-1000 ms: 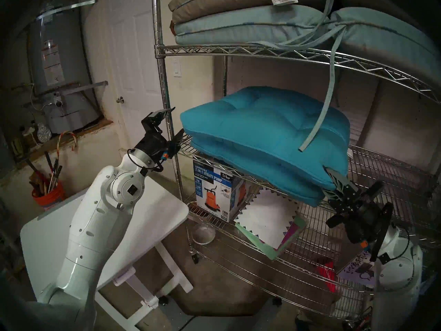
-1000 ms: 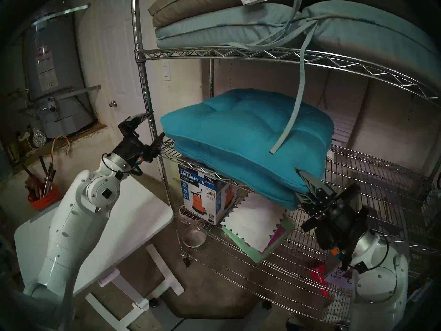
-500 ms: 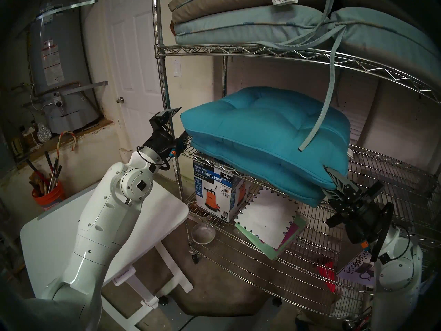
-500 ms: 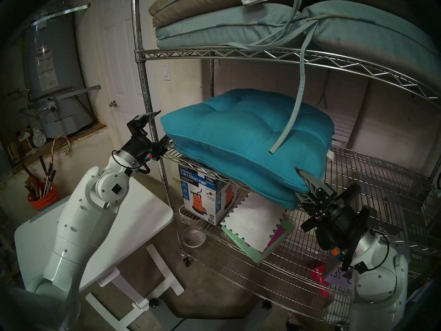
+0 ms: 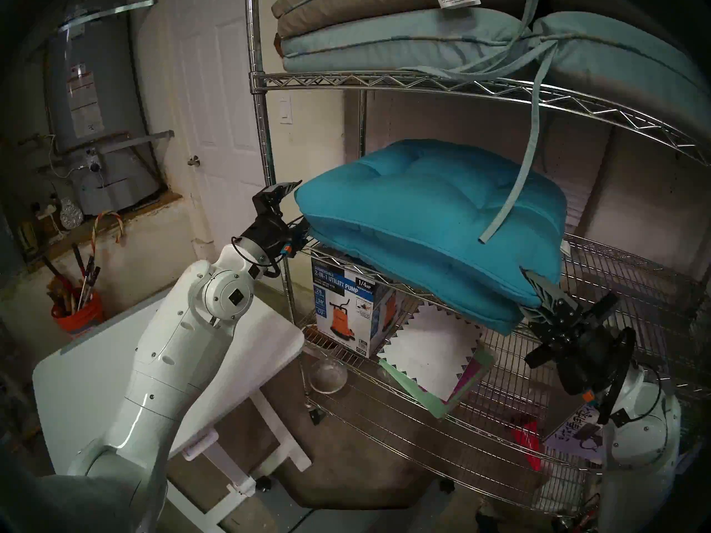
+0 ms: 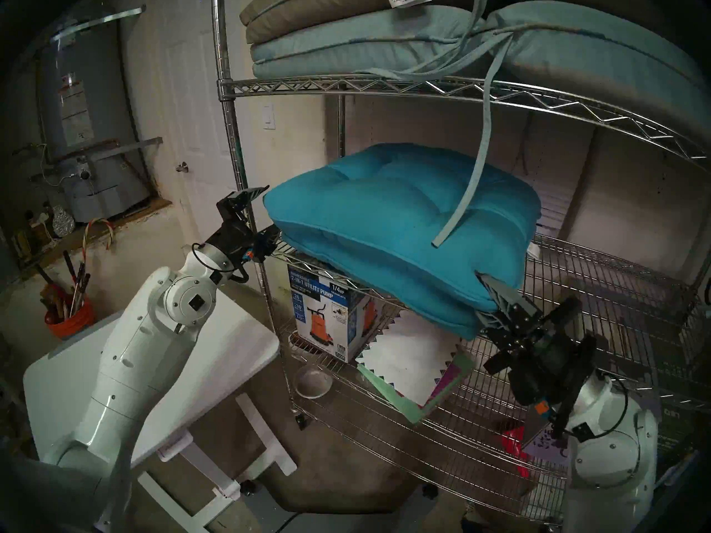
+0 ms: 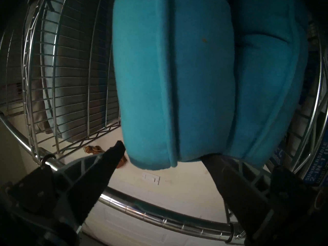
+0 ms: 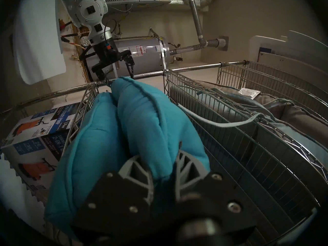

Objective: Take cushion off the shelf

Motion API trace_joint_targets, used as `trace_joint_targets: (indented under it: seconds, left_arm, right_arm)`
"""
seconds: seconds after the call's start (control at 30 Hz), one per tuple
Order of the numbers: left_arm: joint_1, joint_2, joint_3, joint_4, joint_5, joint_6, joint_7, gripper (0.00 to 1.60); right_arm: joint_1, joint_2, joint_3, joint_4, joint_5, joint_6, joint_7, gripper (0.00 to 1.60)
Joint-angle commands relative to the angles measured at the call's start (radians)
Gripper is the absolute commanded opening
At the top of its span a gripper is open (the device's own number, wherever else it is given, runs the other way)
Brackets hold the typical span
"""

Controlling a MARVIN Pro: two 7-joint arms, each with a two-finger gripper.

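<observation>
Teal fabric, soft and tufted with piped seams, covers the two stacked cushions (image 5: 431, 220) on the middle tier of the chrome wire shelf (image 5: 384, 83), their near corner overhanging the zigzag-trimmed edge. The right gripper (image 5: 533, 293) is clenched on the upper cushion's near right corner, its ribbed grey fingers (image 8: 140, 166) pinching the padding. The left gripper (image 5: 298, 207) stands spread wide at the far left corner, one finger above the top cushion and one below, the round steel post (image 7: 159, 219) crossing between them. Paler blue and taupe cushions (image 5: 384, 32) fill the tier above, a tie strap (image 5: 519, 182) dangling. Below sits a glossy pump box (image 5: 346, 309). Beside the rack are a white table (image 5: 88, 397), concrete floor, panelled door and grey water heater (image 5: 92, 97).
</observation>
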Motion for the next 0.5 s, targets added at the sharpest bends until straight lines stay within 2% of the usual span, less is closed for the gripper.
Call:
trace_joint_targets:
  seconds: [0.0,0.33,0.37,0.47]
  left_arm:
    - [-0.058,0.0,0.024,-0.007,0.005,-0.041,-0.007,1.6]
    - [-0.087,-0.001,0.053,0.012,-0.007,-0.11,-0.018,1.6]
    - [-0.084,-0.002,0.053,0.011,-0.005,-0.114,-0.009,0.0]
    - [-0.075,0.001,0.049,0.01,-0.007,-0.142,0.017,0.0]
  right_arm:
    - [-0.007,-0.006,-0.002,-0.021,0.016,-0.02,-0.015,0.0]
    - [-0.004,-0.005,-0.008,-0.011,0.012,-0.029,-0.018,0.0]
    - [-0.003,-0.005,-0.008,-0.01,0.012,-0.029,-0.018,0.0]
    - [-0.001,-0.002,-0.011,-0.008,0.013,-0.03,-0.017,0.0]
